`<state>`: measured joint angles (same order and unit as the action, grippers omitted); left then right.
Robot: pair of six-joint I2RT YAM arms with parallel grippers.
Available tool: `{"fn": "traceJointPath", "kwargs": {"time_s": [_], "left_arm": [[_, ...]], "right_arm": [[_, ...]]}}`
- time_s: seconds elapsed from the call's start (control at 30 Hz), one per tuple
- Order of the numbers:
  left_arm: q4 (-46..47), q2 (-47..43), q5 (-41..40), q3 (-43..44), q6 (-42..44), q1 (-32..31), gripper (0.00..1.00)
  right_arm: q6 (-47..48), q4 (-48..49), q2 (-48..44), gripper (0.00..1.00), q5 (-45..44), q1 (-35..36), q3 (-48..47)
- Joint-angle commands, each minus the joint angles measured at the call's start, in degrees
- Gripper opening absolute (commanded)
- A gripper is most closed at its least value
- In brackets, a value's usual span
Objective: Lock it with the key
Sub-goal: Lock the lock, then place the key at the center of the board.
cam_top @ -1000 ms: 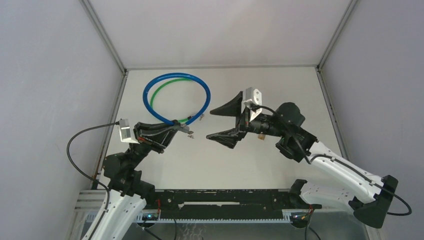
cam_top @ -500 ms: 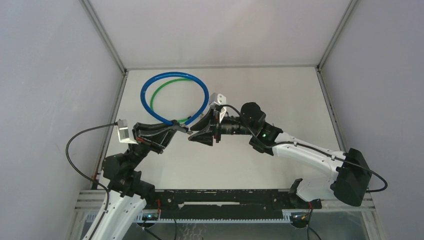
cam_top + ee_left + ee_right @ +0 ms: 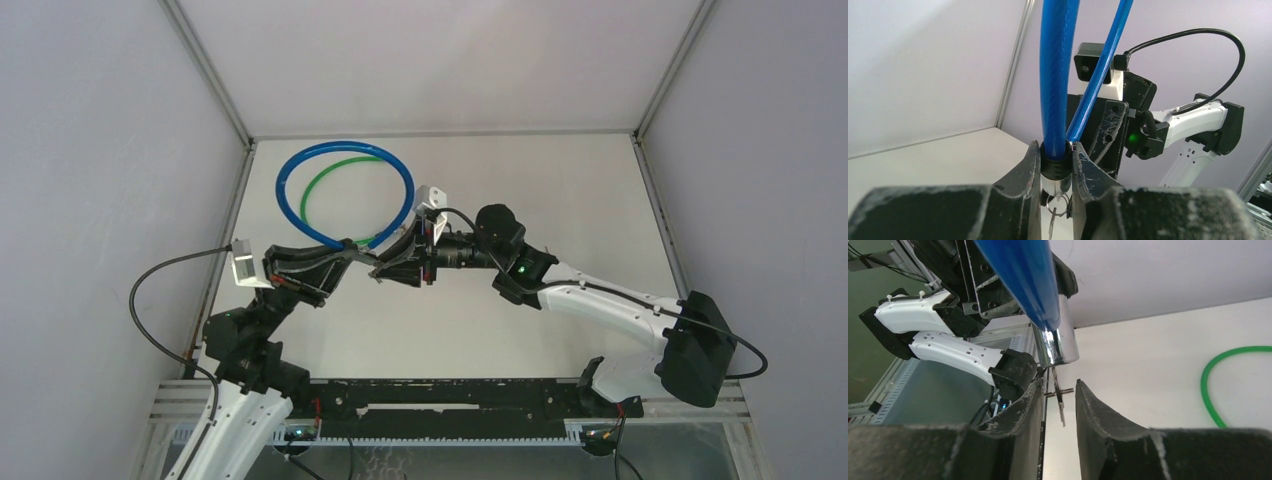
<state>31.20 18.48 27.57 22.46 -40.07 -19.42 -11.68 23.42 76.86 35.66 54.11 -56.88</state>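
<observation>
From above, my left gripper (image 3: 352, 252) holds the lock end of the blue cable (image 3: 345, 145) over the table (image 3: 560, 200), and my right gripper (image 3: 383, 270) is nosed up against it. On the left wrist camera, the fingers (image 3: 1023, 185) are clenched on the lock barrel (image 3: 1056, 172). On the right wrist camera, the jaws stand slightly parted either side of the key (image 3: 1059, 399) below the barrel. I judge that closing off-centre could swing the key aside or twist the barrel in my grip. I read no writing anywhere.
</observation>
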Motion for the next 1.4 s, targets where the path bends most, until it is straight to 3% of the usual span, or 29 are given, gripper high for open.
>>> {"fn": "traceJointPath", "kwargs": {"time_s": [0.0, 0.17, 0.33, 0.7, 1.03, 1.37], "left_arm": [[4.2, -0.2, -1.1, 1.8, -1.1, 0.3, 0.0], [4.1, -0.1, -1.1, 1.7, -1.2, 0.3, 0.0], [4.2, -0.3, -1.3, 2.0, -1.2, 0.3, 0.0], [9.4, -0.1, -2.5, 5.5, -0.4, 3.8, 0.0], [12.1, -0.2, -1.3, 7.0, -1.5, 5.5, 0.0], [9.1, -1.7, -1.2, 5.5, -1.6, 5.6, 0.0]], "right_arm": [[0.3, 2.6, -0.4, 0.39, 0.2, 0.3, -3.3], [1.1, 2.4, -0.8, 0.31, -0.3, 0.5, -3.4], [1.7, 1.6, -1.1, 0.0, 0.5, 0.4, -3.4], [9.6, -12.7, -3.0, 0.0, -3.8, -0.5, 0.0], [7.1, -11.5, -8.3, 0.0, -6.1, -4.0, 10.3], [-16.6, -20.9, -5.5, 0.0, -16.0, -20.2, 17.3]]}}
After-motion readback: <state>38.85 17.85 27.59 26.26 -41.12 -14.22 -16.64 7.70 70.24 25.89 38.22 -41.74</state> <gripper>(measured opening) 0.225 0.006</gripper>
